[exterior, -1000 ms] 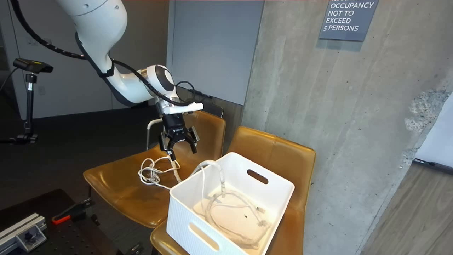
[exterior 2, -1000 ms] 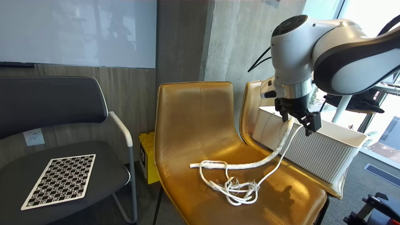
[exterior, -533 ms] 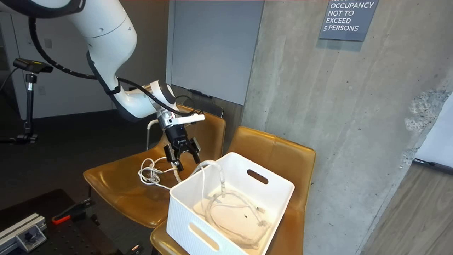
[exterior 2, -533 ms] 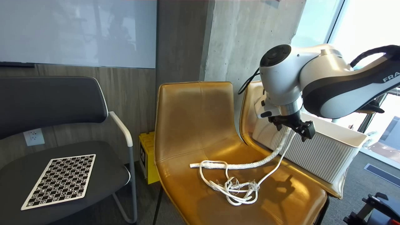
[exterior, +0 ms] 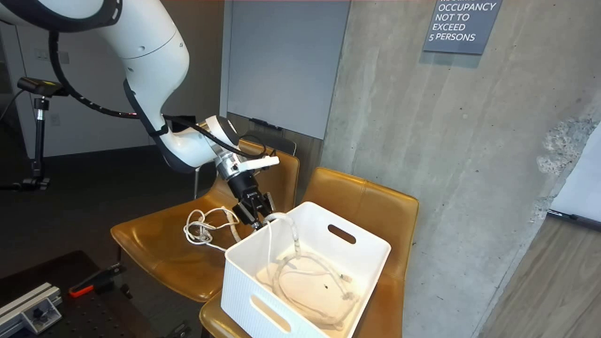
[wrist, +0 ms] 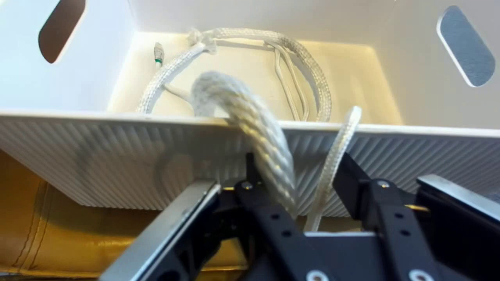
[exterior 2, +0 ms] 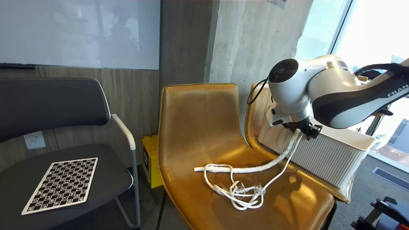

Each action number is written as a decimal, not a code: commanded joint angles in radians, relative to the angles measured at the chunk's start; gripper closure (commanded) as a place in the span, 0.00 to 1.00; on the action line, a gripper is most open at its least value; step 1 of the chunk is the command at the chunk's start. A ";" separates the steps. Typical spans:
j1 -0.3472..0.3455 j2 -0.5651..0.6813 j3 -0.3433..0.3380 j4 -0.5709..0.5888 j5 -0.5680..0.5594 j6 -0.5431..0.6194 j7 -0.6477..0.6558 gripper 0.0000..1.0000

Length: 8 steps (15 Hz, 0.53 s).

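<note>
Jaws apart, the black two-fingered gripper (wrist: 300,168) hangs just outside the white ribbed plastic box (exterior: 239,286), and look, a thick white twisted rope (wrist: 259,128) and a thin white cord (wrist: 331,168) run between its fingers (wrist: 349,189) (pinching neither; any touch, I can't tell). Both lines cross the box's rim: part in, by white loops (wrist: 321,86) on the box's floor; the rest out, tangled cord included, on the tan leather chair (exterior 2: 198,118) beside the box.

1. The worktop (exterior: 164,256) is a pair of tan leather chair seats, side by side.
2. One seat carries a stretch of thick white rope (exterior 2: 252,169) and a tangled thin white cord (exterior 2: 235,198).
3. The next carries a ribbed white box (exterior 2: 326,156).
</note>
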 commanded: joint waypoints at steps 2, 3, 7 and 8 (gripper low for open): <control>-0.005 0.003 0.022 0.022 0.012 -0.014 -0.003 0.86; 0.002 -0.008 0.034 0.011 0.023 -0.017 0.004 0.94; 0.018 -0.047 0.094 -0.018 0.118 -0.029 0.014 0.99; 0.025 -0.058 0.110 -0.017 0.154 -0.036 0.016 0.98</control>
